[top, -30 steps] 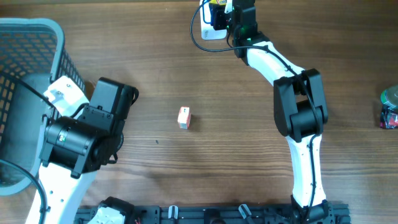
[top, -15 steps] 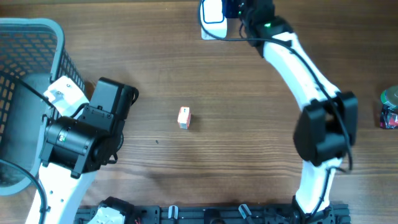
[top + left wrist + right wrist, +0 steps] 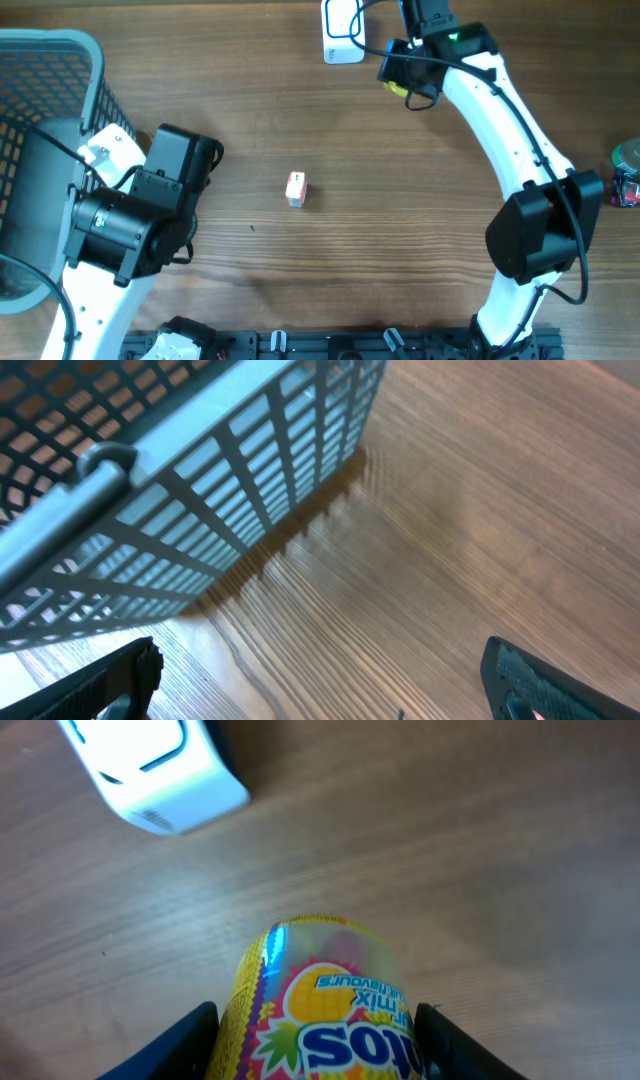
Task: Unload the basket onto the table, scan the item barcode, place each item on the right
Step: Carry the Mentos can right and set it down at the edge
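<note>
A yellow candy pack (image 3: pixel 322 1005) with a fruit print and blue lettering sits between the jaws of my right gripper (image 3: pixel 318 1040), which is shut on it. The white barcode scanner (image 3: pixel 150 768) lies on the table ahead and to the left of it, apart from the pack. In the overhead view the right gripper (image 3: pixel 405 72) is just right of and below the scanner (image 3: pixel 342 30), with a bit of yellow pack (image 3: pixel 396 87) showing. My left gripper (image 3: pixel 320 682) stands wide open over bare wood, next to the basket (image 3: pixel 200 470).
A grey mesh basket (image 3: pixel 60 60) fills the left side beside the left arm. A small orange and white box (image 3: pixel 295 188) lies mid-table. A green-topped can and a dark packet (image 3: pixel 627 175) sit at the right edge. The right arm's cable loops near the scanner.
The right arm has swung right and toward the near side, carrying the candy pack away from directly over the scanner. The left arm has not moved.
</note>
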`<move>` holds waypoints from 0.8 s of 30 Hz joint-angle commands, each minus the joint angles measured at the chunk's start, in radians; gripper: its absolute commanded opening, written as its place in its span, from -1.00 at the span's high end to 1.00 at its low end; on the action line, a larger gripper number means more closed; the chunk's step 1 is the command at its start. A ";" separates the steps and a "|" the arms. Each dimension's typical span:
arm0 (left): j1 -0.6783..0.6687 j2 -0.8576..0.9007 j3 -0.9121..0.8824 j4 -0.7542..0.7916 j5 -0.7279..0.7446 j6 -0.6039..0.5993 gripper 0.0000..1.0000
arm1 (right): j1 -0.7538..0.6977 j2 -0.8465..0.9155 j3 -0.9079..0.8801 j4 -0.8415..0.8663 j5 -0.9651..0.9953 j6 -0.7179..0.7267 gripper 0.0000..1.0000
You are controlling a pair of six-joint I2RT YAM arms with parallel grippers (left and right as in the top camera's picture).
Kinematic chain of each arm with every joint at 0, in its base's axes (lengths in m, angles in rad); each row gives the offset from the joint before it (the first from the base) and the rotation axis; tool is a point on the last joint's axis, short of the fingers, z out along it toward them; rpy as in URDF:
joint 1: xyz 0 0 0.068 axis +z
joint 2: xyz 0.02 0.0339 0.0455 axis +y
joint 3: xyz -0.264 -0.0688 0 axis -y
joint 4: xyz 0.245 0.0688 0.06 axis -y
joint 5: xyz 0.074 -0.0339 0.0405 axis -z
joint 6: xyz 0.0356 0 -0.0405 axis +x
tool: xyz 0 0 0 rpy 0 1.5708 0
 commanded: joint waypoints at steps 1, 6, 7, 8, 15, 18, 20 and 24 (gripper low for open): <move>0.003 0.008 -0.006 0.002 0.046 -0.013 -1.00 | -0.055 -0.024 0.006 -0.036 -0.092 0.049 -0.14; 0.002 0.035 -0.006 0.003 0.057 -0.013 -1.00 | -0.120 -0.024 0.006 -0.015 0.008 0.048 -0.19; 0.002 0.040 -0.006 0.003 0.058 -0.013 -1.00 | -0.133 -0.024 0.006 -0.015 0.087 0.049 -0.18; 0.002 0.048 -0.006 0.007 0.065 -0.013 -1.00 | -0.152 -0.024 0.006 -0.019 0.197 0.049 -0.19; -0.017 0.132 -0.006 0.178 0.236 -0.008 -1.00 | -0.350 0.043 -0.018 -0.026 0.360 -0.003 -0.25; -0.077 0.216 -0.006 0.263 0.306 -0.004 -1.00 | -0.472 0.103 -0.029 -0.109 0.222 -0.002 -0.24; -0.127 0.273 -0.006 0.283 0.311 -0.005 -1.00 | -0.527 0.124 -0.029 -0.127 0.202 -0.005 -0.30; -0.261 0.410 -0.006 0.314 0.311 -0.005 -1.00 | -0.676 0.166 -0.030 -0.196 0.128 -0.005 -0.34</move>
